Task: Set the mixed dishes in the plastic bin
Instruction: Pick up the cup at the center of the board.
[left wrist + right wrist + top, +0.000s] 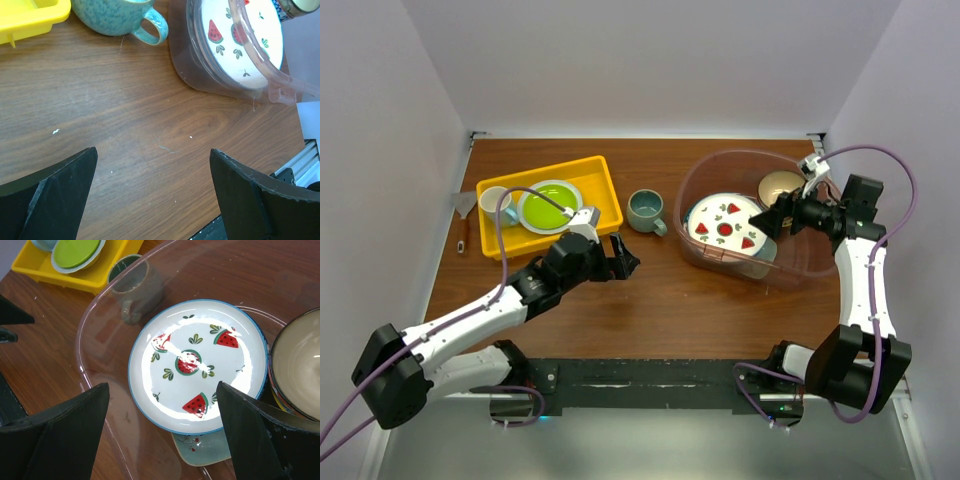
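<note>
The left gripper point(623, 257) hung low over the bare wood of the table point(670, 300), near its middle. Its jaws were spread wide and grasped nothing. In the left wrist view only table surface lay between the two fingers.

Just beyond that gripper, the teal-green mug point(646, 210) stood upright on the table. It was outside the plastic bin point(798, 262), between the bin and the yellow tray point(540, 172), touching neither. Its handle pointed toward the bin.

The bin sat on the right half of the table. Three dishes lay inside it:
- The watermelon plate point(725, 228), white with a blue rim, lay face up in the left part of the bin.
- The mint-green tray point(202, 450) lay beneath that plate; only one corner showed.
- The tan bowl point(780, 185) sat upright just beside the plate, toward the far right wall.

The right gripper point(770, 218) was held above the bin, over the right edge of the plate. Its jaws were released and wide apart, and they grasped nothing.

The yellow tray lay on the far left part of the table. It carried a lime-green plate point(548, 208) and a small white cup point(496, 200) just beside it. A scraper point(465, 215) lay on the table left of the tray.
</note>
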Tool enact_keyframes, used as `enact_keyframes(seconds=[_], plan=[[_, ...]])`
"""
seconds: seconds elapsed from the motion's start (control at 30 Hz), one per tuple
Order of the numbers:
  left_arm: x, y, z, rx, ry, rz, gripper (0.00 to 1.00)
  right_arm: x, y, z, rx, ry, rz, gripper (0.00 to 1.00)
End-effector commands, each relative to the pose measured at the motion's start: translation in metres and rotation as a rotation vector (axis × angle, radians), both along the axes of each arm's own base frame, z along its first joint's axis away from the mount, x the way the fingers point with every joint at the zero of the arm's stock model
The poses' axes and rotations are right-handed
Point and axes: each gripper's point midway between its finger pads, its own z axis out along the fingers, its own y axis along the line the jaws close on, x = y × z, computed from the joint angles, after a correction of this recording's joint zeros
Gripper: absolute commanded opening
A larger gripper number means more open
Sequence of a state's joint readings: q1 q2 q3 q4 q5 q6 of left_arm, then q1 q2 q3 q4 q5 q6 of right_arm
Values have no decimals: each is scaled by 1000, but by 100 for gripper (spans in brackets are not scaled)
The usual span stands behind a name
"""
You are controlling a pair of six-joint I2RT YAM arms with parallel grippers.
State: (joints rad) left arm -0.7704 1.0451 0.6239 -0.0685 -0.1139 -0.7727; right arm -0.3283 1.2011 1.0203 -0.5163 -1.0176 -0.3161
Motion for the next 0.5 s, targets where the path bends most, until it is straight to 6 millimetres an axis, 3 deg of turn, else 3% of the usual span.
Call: enact_keyframes(seconds=[0.0, 0.47], plan=[[10, -2, 10, -43, -27, 36, 100, -3, 2, 12, -3, -52, 26, 92], [14, -6, 14, -68, -37, 43, 100, -3, 2, 11, -3, -50, 26, 92]])
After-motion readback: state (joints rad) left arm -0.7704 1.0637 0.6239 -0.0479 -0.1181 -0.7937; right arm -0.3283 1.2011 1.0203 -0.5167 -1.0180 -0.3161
